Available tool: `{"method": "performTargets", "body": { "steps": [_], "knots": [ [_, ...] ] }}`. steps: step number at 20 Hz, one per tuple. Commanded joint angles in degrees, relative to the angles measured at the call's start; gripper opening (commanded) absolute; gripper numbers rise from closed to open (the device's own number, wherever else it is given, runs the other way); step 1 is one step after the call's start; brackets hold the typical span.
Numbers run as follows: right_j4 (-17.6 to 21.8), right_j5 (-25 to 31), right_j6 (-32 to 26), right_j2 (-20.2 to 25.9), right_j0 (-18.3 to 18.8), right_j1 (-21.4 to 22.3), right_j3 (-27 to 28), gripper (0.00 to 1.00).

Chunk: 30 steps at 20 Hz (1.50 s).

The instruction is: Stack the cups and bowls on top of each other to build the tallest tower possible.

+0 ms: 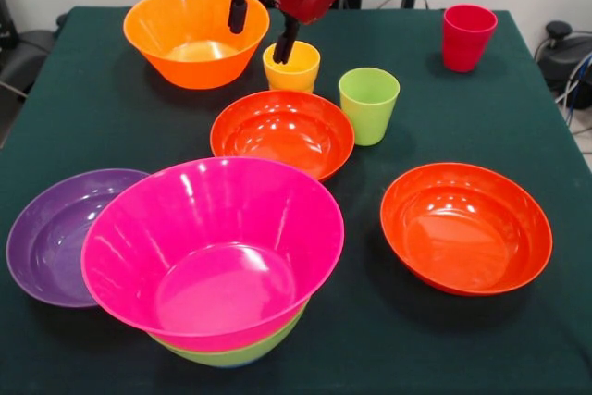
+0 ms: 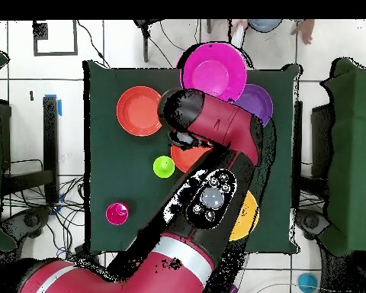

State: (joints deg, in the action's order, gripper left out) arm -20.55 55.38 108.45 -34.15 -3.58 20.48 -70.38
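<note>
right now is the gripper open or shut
Open. In the front view the gripper has its two black fingers spread apart, high above the table, clamping nothing.

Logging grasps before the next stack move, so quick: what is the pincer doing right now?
Pincer: open, holding nothing; one finger hangs well above and in front of the small yellow-orange plastic cup, the other in front of the deep orange plastic bowl.

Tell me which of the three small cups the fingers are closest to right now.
The green cup: the open gripper's fingers hang high over the red-orange bowl beside it. The yellow-orange cup stands farther off, and the red cup sits alone toward the table's corner.
</note>
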Motion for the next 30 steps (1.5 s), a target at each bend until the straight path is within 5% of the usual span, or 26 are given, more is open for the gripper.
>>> {"method": "performTargets", "body": {
  "steps": [1, 12, 30],
  "knots": [
    [-1.29, -4.63, 10.77, 9.07, -1.13, -1.66, -6.22, 1.00],
    [-4.25, -7.16, 12.34, 10.41, -4.40, -0.69, -10.25, 1.00],
    [-3.86, -7.66, 11.66, 10.69, -4.31, -0.89, -10.54, 1.00]
  ]
}}
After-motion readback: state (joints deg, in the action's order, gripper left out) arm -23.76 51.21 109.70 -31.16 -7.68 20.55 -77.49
